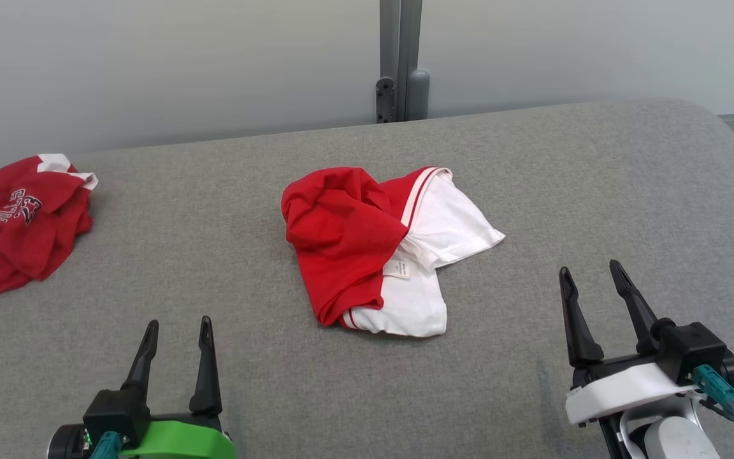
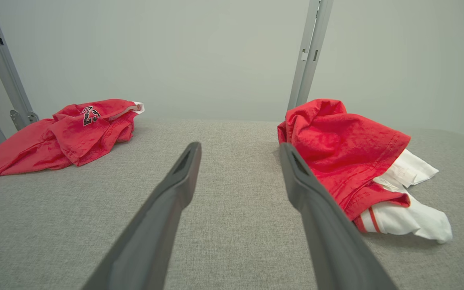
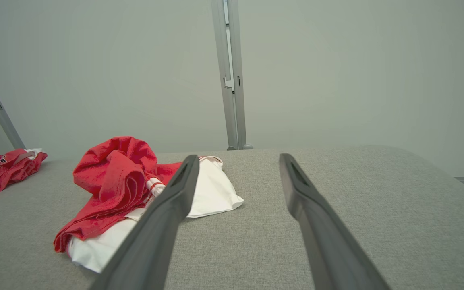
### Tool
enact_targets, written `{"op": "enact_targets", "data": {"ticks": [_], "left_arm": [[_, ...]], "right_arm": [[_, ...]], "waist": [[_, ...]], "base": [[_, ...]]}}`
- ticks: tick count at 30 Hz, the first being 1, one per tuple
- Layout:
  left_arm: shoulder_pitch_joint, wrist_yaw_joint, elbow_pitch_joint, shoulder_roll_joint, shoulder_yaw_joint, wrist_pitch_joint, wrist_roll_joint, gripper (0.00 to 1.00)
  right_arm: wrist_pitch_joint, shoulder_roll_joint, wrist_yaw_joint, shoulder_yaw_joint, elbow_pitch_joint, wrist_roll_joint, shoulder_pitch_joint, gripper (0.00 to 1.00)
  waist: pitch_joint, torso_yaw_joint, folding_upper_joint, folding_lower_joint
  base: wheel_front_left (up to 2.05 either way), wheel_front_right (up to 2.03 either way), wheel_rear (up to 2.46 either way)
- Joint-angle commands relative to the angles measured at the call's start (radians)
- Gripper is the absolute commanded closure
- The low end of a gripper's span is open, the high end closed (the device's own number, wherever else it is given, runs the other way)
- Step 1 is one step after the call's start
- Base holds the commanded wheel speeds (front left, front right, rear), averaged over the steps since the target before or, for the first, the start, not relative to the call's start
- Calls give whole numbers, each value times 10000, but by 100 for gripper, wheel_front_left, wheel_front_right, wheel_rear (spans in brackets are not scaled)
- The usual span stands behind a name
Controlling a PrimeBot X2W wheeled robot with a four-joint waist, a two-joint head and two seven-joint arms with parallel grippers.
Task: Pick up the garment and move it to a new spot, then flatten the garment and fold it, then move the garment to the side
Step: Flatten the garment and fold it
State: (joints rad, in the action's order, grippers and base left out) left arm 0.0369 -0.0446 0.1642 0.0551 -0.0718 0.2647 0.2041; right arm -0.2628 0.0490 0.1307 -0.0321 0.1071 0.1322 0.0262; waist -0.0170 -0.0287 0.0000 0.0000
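Left pincer [image 1: 179,322], lower left of frame, and right pincer [image 1: 590,268], lower right, are both spread and empty. The red-and-white garment [image 1: 354,242] lies crumpled at centre of the tabletop [image 1: 532,178]. A red shirt [image 1: 23,223] lies at the left edge.

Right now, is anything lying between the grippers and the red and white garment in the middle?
Nothing visible does. The left gripper and the right gripper are open, with only grey surface between them and the red and white garment. The other red garment lies far to the left.
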Motion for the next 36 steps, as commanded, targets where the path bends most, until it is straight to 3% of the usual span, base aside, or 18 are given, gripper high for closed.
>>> {"op": "enact_targets", "data": {"ticks": [1, 9, 18, 28, 34, 35, 36], "left_arm": [[-56, -92, -8, -14, -47, -5, -88, 0], [-1106, -417, 451, -36, -1174, -5, -618, 0], [-3362, -648, 2420, -31, -3017, -6, -812, 0], [-5131, -360, 4140, -21, -3693, -6, -668, 0], [-5938, 321, 5297, 14, -3492, -5, -843, 0], [-6008, 399, 5340, 9, -3432, -5, -815, 43], [-6059, 484, 5400, 3, -3399, -5, -801, 75]], "right_arm": [[-31, 26, 1, -21, -5, 98, -59, 0], [-31, 25, 1, -88, -23, 114, 210, 0], [-31, 25, 1, -293, -17, 293, 643, 0], [-31, 20, 1, -286, -54, 586, 1021, 0], [-31, 25, 1, -323, -94, 722, 1152, 0], [-31, 21, 1, -291, -101, 720, 1170, 0], [-31, 21, 1, -254, -103, 713, 1175, 0]], "waist": [[-57, -65, 0, 0], [-498, -443, 0, 0], [-1343, -1383, 0, 0], [-2229, -2181, 0, 0], [-2495, -2385, 0, 0], [-2518, -2380, 0, 0], [-2531, -2359, 0, 0]], "base": [[0, 0, 0], [0, 0, 0], [0, 0, 0], [0, 0, 0], [0, 0, 0], [0, 0, 0], [0, 0, 0]]}}
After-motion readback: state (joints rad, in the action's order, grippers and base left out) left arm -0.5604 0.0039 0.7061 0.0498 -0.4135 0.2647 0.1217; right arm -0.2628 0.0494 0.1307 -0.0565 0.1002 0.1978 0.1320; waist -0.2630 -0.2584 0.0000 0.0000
